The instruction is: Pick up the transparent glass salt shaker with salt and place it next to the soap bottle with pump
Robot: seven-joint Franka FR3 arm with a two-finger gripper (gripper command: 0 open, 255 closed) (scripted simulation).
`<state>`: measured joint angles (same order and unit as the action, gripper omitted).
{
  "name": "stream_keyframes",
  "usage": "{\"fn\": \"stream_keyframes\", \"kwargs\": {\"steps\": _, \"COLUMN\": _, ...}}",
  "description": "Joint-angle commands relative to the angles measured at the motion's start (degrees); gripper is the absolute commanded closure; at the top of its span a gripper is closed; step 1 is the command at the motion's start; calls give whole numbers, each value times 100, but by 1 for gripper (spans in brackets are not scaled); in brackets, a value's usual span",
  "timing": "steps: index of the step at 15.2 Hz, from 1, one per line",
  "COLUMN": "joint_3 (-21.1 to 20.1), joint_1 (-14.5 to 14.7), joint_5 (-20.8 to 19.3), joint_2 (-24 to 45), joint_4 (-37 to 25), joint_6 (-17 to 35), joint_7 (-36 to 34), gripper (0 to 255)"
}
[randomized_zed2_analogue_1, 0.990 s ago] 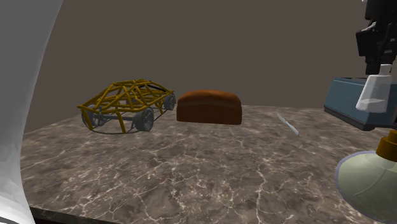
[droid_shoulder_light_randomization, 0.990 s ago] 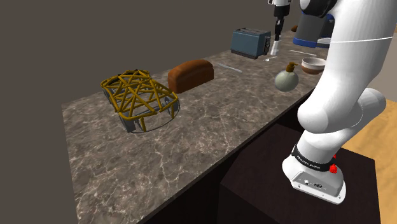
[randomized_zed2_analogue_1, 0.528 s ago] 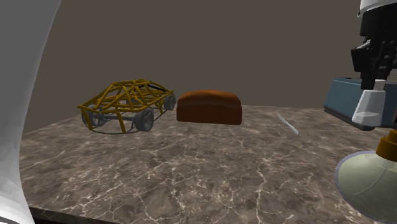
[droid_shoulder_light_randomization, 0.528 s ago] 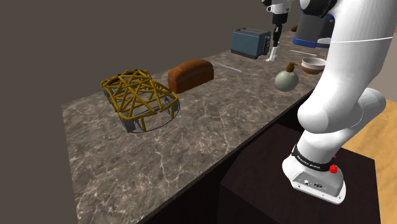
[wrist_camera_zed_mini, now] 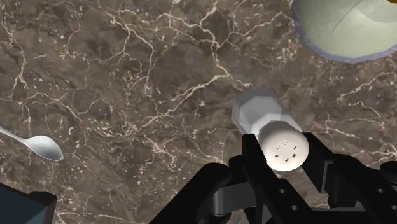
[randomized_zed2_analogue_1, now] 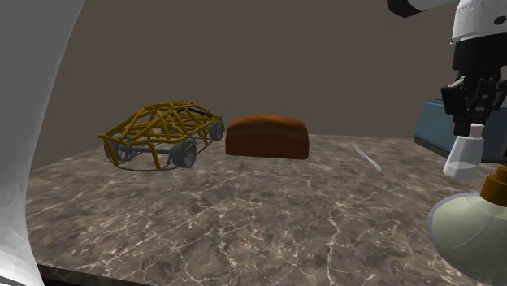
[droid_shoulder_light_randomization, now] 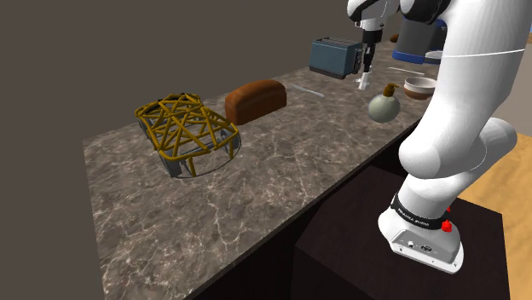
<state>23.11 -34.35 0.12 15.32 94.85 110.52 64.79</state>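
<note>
Clamped at the perforated cap end by the black two-finger claw (wrist_camera_zed_mini: 285,156): a pale, faceted salt shaker (wrist_camera_zed_mini: 257,109), slightly tilted, body hanging below the fingers. Located over the dark marbled table (droid_shoulder_light_randomization: 256,196), near the round grey-green soap bottle with brown pump (droid_shoulder_light_randomization: 384,104) and apart from it. Contact between shaker base and table: cannot tell. Soap bottle cut off at the edges of the wrist and second exterior views. Blue-grey boxy appliance (randomized_zed2_analogue_1: 431,123) partly hidden behind the claw.

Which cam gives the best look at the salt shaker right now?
Wrist view: the salt shaker is clasped in the gripper, its holed cap and faceted body plain to see. Second exterior view shows its side profile, hanging above the counter near the soap bottle. Shoulder view shows it far off under the gripper.
</note>
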Motion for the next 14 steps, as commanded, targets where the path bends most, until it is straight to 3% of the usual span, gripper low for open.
{"fn": "stream_keyframes", "kwargs": {"steps": 1, "joint_3": -3, "joint_1": -3, "joint_5": 10, "joint_2": 22, "joint_4": 138, "joint_6": 163, "joint_7": 2, "gripper": 255}}
{"fn": "stream_keyframes", "kwargs": {"steps": 14, "joint_3": -50, "joint_1": -33, "joint_5": 127, "joint_2": 324, "joint_4": 756, "joint_6": 1063, "joint_7": 15, "gripper": 255}}
